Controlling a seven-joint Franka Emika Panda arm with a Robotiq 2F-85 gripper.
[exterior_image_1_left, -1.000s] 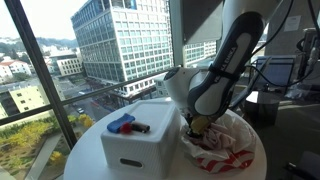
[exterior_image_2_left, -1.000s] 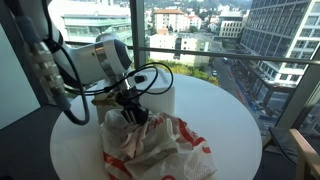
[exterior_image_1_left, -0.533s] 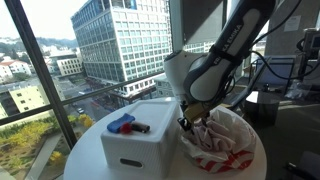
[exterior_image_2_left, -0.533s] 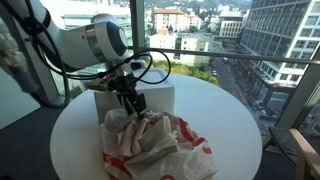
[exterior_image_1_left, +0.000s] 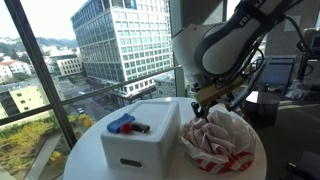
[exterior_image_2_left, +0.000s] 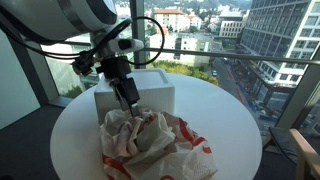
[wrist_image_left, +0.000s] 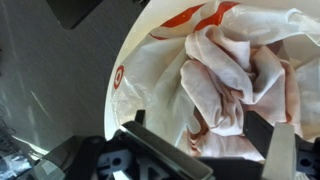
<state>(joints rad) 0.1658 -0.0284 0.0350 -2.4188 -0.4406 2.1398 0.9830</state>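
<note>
A crumpled white plastic bag with red markings (exterior_image_1_left: 221, 141) (exterior_image_2_left: 155, 146) and a pale pink cloth inside it lies heaped on the round white table (exterior_image_1_left: 90, 150) (exterior_image_2_left: 222, 112). My gripper (exterior_image_1_left: 209, 106) (exterior_image_2_left: 130, 100) hangs just above the heap, open, with nothing between its fingers. In the wrist view the cloth (wrist_image_left: 236, 78) fills the space below the gripper (wrist_image_left: 199, 123), and its two dark fingers stand wide apart on either side of a fold.
A white box (exterior_image_1_left: 140, 148) (exterior_image_2_left: 153, 93) stands on the table beside the bag, with a blue thing (exterior_image_1_left: 120, 123) and a small black thing (exterior_image_1_left: 141, 128) on its lid. Large windows run close behind the table. Black cables hang off the arm (exterior_image_2_left: 150, 45).
The gripper was down in the cloth and nearly shut. It has since opened wide and risen clear; the cloth has dropped back into the bag.
</note>
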